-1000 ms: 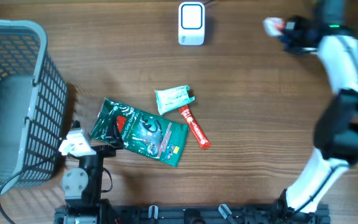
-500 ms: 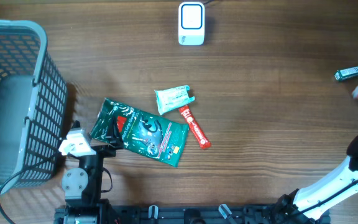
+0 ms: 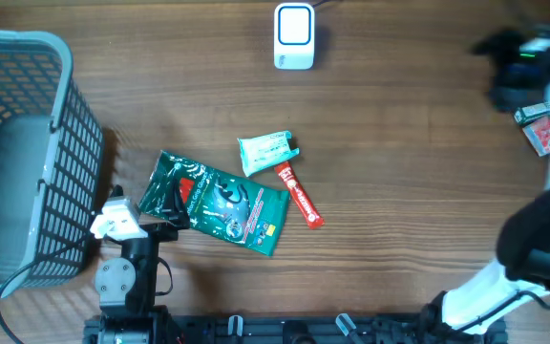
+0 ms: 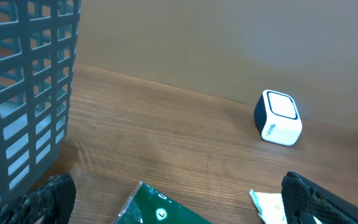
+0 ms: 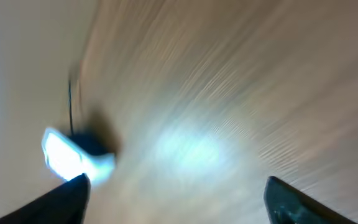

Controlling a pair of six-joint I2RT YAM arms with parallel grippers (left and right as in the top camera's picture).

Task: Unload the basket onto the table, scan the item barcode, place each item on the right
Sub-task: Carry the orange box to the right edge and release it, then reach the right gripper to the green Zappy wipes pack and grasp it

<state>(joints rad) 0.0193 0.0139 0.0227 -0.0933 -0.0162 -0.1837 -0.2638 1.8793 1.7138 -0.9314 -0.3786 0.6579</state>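
Observation:
The white scanner (image 3: 294, 36) stands at the table's far edge; it also shows in the left wrist view as the scanner (image 4: 278, 118) and as a bright blur (image 5: 73, 158) in the right wrist view. A small red-and-white item (image 3: 538, 129) next to a small green box lies on the table at the far right, apart from any gripper. My right gripper (image 3: 504, 65) is a dark blur just above and to the left of it, open with nothing between its fingers (image 5: 294, 199). My left gripper (image 3: 127, 218) rests open at the left end of a green pouch (image 3: 222, 203).
A pale green packet (image 3: 267, 151) and a red tube (image 3: 300, 196) lie by the pouch in the middle. A grey mesh basket (image 3: 65, 67) fills the left side, close to the left gripper. The pouch's corner (image 4: 160, 208) lies between the left fingers.
My right gripper has opened and let go of the small item, which now lies at the right edge. The right arm swung right, then back toward the far right corner. The left arm stayed still.

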